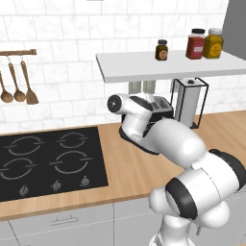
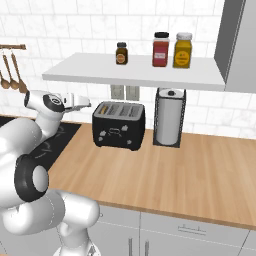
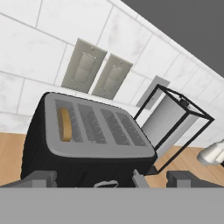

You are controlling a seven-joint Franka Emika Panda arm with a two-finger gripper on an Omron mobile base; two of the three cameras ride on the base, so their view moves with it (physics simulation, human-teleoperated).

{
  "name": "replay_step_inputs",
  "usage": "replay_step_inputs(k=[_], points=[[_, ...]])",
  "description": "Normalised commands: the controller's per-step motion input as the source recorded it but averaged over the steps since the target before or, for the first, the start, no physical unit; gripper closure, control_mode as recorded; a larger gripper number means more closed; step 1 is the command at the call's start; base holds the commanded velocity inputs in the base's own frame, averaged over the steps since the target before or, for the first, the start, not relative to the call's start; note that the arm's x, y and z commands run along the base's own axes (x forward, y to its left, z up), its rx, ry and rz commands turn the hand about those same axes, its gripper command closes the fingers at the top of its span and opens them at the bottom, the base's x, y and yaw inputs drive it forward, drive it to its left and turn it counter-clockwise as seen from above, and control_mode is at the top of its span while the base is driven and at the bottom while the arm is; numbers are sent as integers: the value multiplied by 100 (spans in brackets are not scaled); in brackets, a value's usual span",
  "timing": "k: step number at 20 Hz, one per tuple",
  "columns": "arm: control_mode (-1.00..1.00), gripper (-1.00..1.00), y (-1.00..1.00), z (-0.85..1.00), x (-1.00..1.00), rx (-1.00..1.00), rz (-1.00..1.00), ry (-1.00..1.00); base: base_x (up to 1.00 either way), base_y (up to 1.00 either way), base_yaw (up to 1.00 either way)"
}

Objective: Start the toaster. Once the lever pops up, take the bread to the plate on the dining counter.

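Reaching forward over the wooden tabletop, the white arm bends at a raised elbow and stretches its forearm level toward the back wall, with the wrist held just in front of the toaster. In the right base view the hand points sideways at the toaster's left end, close beside it but apart from it. The pincer is spread wide and grips nothing; in the hand view its two dark fingertips rise at the bottom edge, one on each side of the toaster's front face.

The toaster is black and boxy, with slots across its grey top and pale controls on its front. It stands on the tabletop against the tiled wall, under a white shelf and below two pale wall switches. The bread, a tan slice, sits down in the slot at the toaster's left end, its top edge showing in the opening.

Just to the right of the toaster stands a paper towel roll in a black wire stand. Three jars rest on the shelf above. A black hob is set into the tabletop to the left, and wooden spoons hang from a rail on the wall above it.
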Motion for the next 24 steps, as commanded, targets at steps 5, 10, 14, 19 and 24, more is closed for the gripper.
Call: replay_step_inputs(k=[5, 10, 14, 19, 24], points=[[-100, -100, 0, 0, 0, 0, 0, 0, 0, 0, 0], [-100, -100, 0, 0, 0, 0, 0, 0, 0, 0, 0], [-100, -100, 0, 0, 0, 0, 0, 0, 0, 0, 0], [-100, -100, 0, 0, 0, 0, 0, 0, 0, 0, 0], [-100, -100, 0, 0, 0, 0, 0, 0, 0, 0, 0]])
